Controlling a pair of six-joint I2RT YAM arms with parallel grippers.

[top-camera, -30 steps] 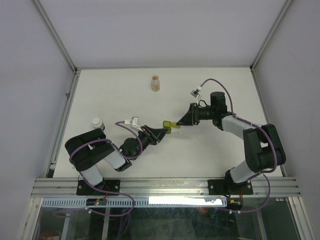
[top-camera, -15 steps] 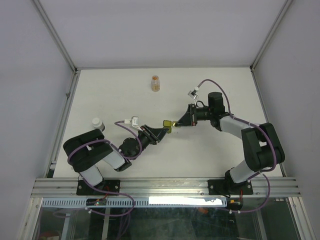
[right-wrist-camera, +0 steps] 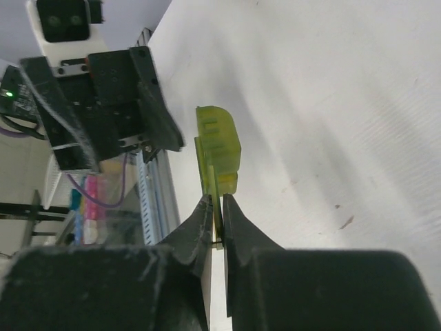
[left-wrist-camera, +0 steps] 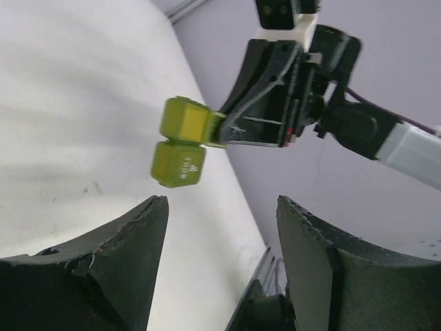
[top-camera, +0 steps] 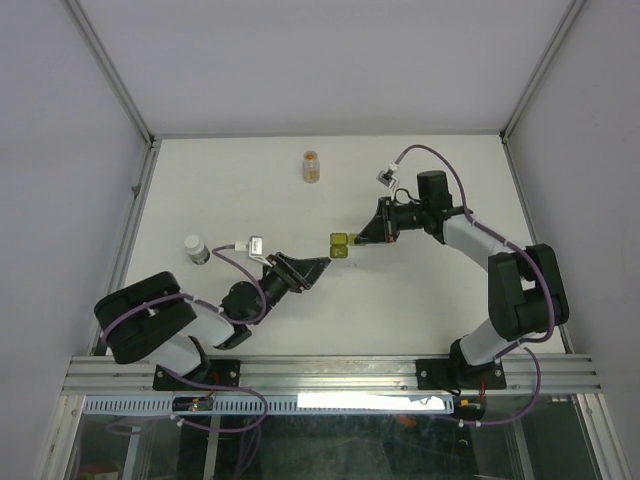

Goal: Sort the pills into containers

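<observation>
The olive-green box point(top-camera: 340, 245) hangs over the middle of the counter point(top-camera: 230, 190), its thin edge pinched by the right fingers point(right-wrist-camera: 198, 224). The left fingers point(left-wrist-camera: 124, 262) gape just short of it. The pills point(top-camera: 312, 172) fill a clear bottle point(top-camera: 312, 158) near the far edge.

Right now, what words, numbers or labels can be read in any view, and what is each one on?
"4": on the lower compartment face of the olive-green box, which the right gripper holds.
Small print under the 4: too blurred to read.
Pill bottle: too small to show any label.
White-capped vial: too small to show any label.
</observation>
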